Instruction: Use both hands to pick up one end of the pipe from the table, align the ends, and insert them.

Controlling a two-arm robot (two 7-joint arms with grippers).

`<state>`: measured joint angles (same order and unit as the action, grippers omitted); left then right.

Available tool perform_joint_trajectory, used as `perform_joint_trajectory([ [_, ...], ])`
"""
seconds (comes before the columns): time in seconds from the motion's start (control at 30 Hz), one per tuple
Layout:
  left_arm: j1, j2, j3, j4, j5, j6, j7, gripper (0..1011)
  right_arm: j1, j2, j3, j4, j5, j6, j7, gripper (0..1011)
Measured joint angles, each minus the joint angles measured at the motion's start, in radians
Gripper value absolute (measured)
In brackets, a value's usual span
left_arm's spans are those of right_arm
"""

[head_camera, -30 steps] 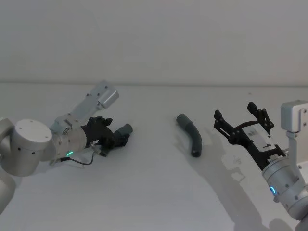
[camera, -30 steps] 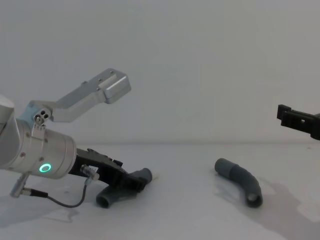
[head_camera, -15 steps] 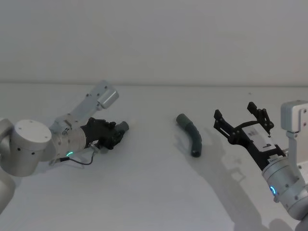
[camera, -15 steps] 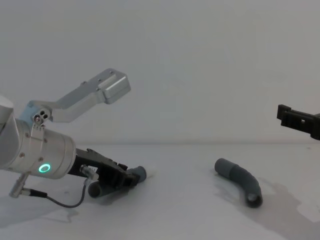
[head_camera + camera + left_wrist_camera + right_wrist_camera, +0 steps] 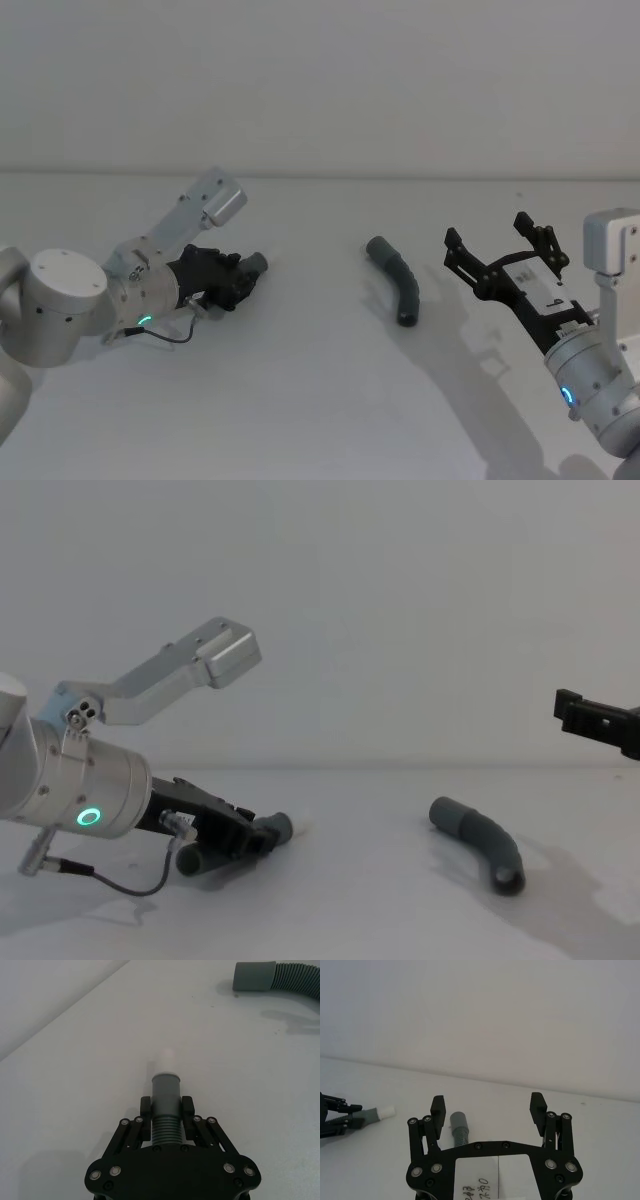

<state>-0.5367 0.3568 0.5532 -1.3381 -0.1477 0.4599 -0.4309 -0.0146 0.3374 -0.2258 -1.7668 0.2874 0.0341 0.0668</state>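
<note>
My left gripper (image 5: 238, 279) is low over the white table (image 5: 320, 400) at the left, shut on one corrugated grey pipe piece (image 5: 165, 1125) just behind its smooth collar. That piece's white tip (image 5: 166, 1059) sticks out past the fingers toward the middle. Its other end (image 5: 190, 860) shows below the gripper (image 5: 250, 837) in the chest view. The second pipe piece (image 5: 398, 279), curved, lies free mid-table with its wide grey cuff (image 5: 253, 969) on the far-left side. My right gripper (image 5: 487, 233) hovers open to the right of it, fingers spread wide (image 5: 488, 1105).
A silver camera bracket (image 5: 215, 199) rises above the left wrist. A thin black cable (image 5: 120, 880) loops under the left arm onto the table. The pale wall (image 5: 320, 90) closes off the table's far edge.
The left gripper's fingers closed on the pipe piece, which swung into line with them; its white tip now points toward the middle. The right arm and the free piece stayed still.
</note>
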Motion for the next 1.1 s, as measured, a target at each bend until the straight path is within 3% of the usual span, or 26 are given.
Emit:
perform_joint_trajectory([
  [0.87,0.0,0.0,0.0,0.0,0.001,0.0,0.0,351,0.0,0.0,0.0,0.0,0.0,0.0,0.0,1001],
  [1.1,0.0,0.0,0.0,0.0,0.0,0.0,0.0,351,0.007,0.011,-0.004,0.001,0.001,0.016,0.027,1001],
])
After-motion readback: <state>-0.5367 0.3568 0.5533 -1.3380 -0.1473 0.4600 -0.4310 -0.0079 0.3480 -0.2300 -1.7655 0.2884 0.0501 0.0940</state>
